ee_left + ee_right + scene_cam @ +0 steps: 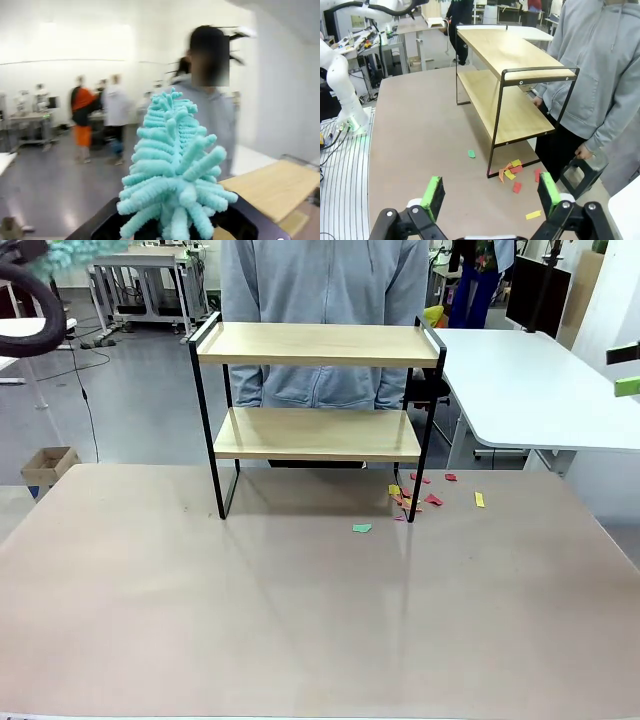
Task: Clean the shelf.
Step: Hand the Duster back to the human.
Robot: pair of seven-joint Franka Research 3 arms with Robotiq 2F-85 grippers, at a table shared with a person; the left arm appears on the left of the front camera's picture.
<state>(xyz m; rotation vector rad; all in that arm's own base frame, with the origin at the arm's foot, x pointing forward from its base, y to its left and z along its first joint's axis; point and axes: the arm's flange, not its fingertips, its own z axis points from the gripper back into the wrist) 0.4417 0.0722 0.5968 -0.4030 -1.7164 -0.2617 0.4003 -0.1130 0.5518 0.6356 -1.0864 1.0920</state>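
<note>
At the upper left corner of the front view a dark curve of the left arm [35, 300] reaches in, blurred. In the left wrist view the left gripper [175, 227] is clamped tight around the base of a turquoise chenille duster [172, 175], whose fuzzy fingers stand up between the black jaws; behind it a person in a grey hoodie [210, 110] stands, and a light wood board shows at the lower right. The shelf [315, 345] stands toward the far edge of the brown table [200, 600], roughly at its middle, upright on its thin black frame, with its two light wood boards bare. The person's torso [320, 290] is right behind it at the far side. Just beside the shelf's right front leg, on the table, lie small paper scraps [415, 495] in red, yellow and orange, touching or nearly touching the leg, with one green scrap [362, 528] a little nearer the robot and a yellow scrap [479, 499] off to the right. In the right wrist view the right gripper [490, 195] hangs above the table with its green-padded fingers [434, 196] spread wide, gripping nothing, and the scraps lie past them near the shelf leg.
</note>
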